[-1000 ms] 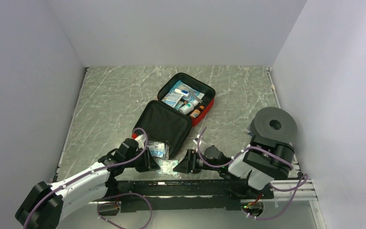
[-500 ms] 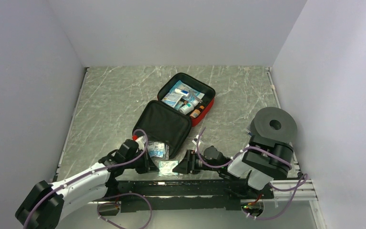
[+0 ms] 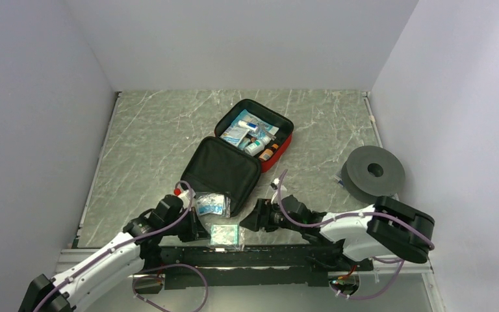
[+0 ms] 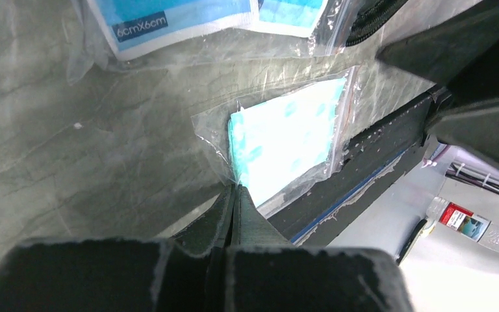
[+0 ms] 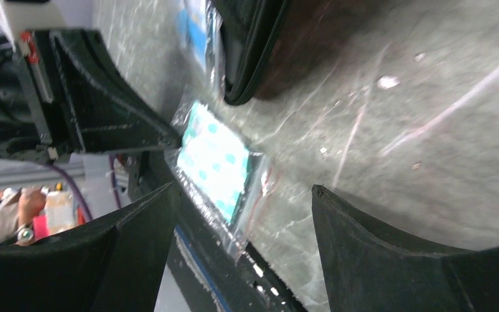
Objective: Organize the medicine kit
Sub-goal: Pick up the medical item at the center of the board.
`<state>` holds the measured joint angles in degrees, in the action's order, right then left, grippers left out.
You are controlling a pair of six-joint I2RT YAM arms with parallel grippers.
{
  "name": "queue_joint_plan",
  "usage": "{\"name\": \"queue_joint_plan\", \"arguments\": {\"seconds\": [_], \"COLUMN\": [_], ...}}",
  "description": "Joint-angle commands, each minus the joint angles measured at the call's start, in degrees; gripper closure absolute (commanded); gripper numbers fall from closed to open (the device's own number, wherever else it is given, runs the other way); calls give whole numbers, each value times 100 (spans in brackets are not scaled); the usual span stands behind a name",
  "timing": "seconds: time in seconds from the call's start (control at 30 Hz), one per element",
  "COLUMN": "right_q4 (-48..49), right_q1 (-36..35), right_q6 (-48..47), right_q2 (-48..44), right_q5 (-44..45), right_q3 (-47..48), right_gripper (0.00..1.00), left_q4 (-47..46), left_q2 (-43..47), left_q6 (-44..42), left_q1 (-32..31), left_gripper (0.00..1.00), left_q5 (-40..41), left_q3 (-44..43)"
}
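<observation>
The medicine kit lies open mid-table, its red tray full of supplies and its black-lined lid spread toward me. A clear bag with a teal-dotted packet rests at the table's near edge, partly over the black rail. My left gripper is shut, its tips pinching the bag's corner. My right gripper sits just right of the bag, open and empty, facing the bag and the left gripper's fingers.
A blue-labelled gauze packet lies against the lid's near corner. A grey round disc sits at the right. The black mounting rail runs along the near edge. White walls enclose three sides.
My left gripper shut on the bag's corner and drew back, dragging the bag toward the near edge. My right arm dropped low, uncovering the grey disc, and its jaws widened.
</observation>
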<state>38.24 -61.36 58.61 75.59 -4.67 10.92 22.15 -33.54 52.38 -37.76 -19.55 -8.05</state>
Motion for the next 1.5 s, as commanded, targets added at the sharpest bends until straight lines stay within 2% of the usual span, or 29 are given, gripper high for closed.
{"name": "queue_joint_plan", "arguments": {"seconds": [0.0,0.3,0.67,1.07,1.23,1.3,1.47], "right_q4": [-451,1204,3158,5092,5508,5581,5749], "right_q1": [253,533,675,803,810,810,819], "right_q6": [-346,-255,-43,607,749,793,892], "right_q2": [-266,487,1697,3053,3294,3341,3419], "right_q5": [603,636,655,492,493,493,504], "right_q3": [205,339,437,439,438,454,455], "right_gripper": [22,22,27,51,61,66,90], "left_q4": [556,1208,1387,1494,1501,1536,1808], "left_q2": [462,982,1172,1259,1214,1246,1403], "left_q6": [-37,-9,69,89,71,79,75], "left_q1": [-27,-30,-33,-37,-35,-39,-37], "left_gripper": [100,100,100,100,100,100,100], "left_q5": [135,221,232,254,246,258,333], "left_q3": [-248,-532,-575,-614,-635,-649,-818]}}
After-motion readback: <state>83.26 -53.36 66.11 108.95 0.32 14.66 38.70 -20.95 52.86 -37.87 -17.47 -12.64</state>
